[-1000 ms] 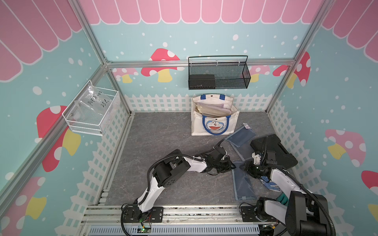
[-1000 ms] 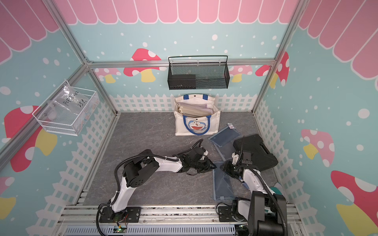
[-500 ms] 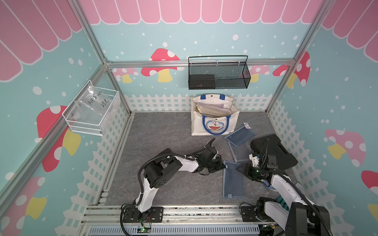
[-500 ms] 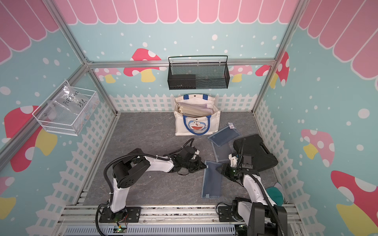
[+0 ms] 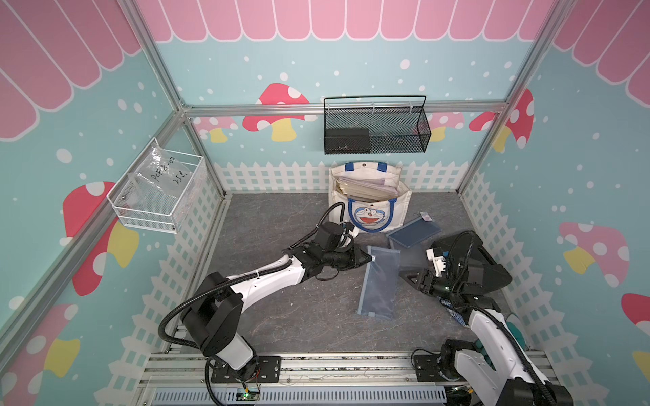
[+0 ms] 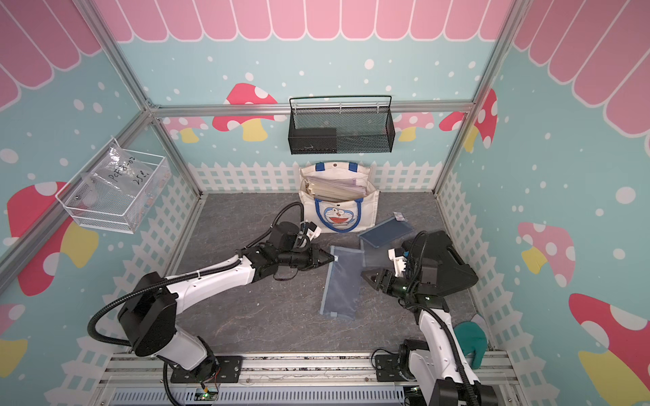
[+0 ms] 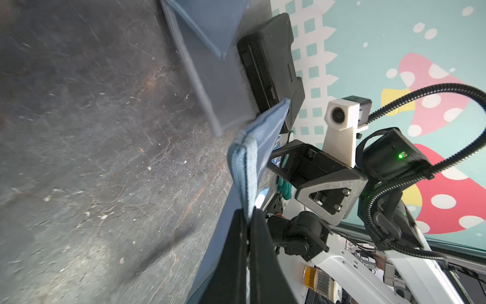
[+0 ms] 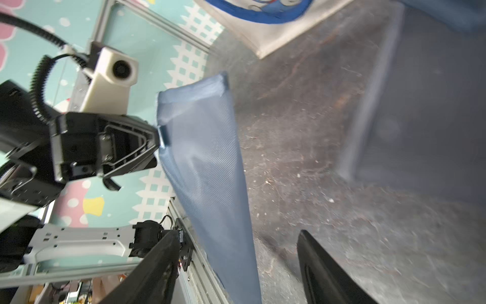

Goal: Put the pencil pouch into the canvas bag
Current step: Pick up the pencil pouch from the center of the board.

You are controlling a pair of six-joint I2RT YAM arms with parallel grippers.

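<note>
The pencil pouch (image 5: pixel 380 281) (image 6: pixel 343 281) is a blue mesh sleeve at mid-floor. My left gripper (image 5: pixel 369 259) (image 6: pixel 333 259) is shut on its upper corner, and the wrist view shows the pouch's hem (image 7: pixel 247 163) pinched between the jaws of that gripper (image 7: pixel 248 213). My right gripper (image 5: pixel 404 277) (image 6: pixel 365 274) stands open just right of the pouch, holding nothing. In its wrist view the pouch (image 8: pixel 207 171) hangs ahead of the spread fingers of the right gripper (image 8: pixel 238 233). The canvas bag (image 5: pixel 369 197) (image 6: pixel 339 207) stands open at the back wall, with flat packets inside.
A dark blue pouch (image 5: pixel 415 232) lies right of the bag, partly over a paler one. A black case (image 5: pixel 471 260) sits by the right fence. A black mesh basket (image 5: pixel 376 130) hangs on the back wall and a white wire basket (image 5: pixel 158 189) on the left wall.
The left gripper closed on the pouch's corner and drew it left and back. The right gripper opened wider, let the pouch go and now stands beside it.
</note>
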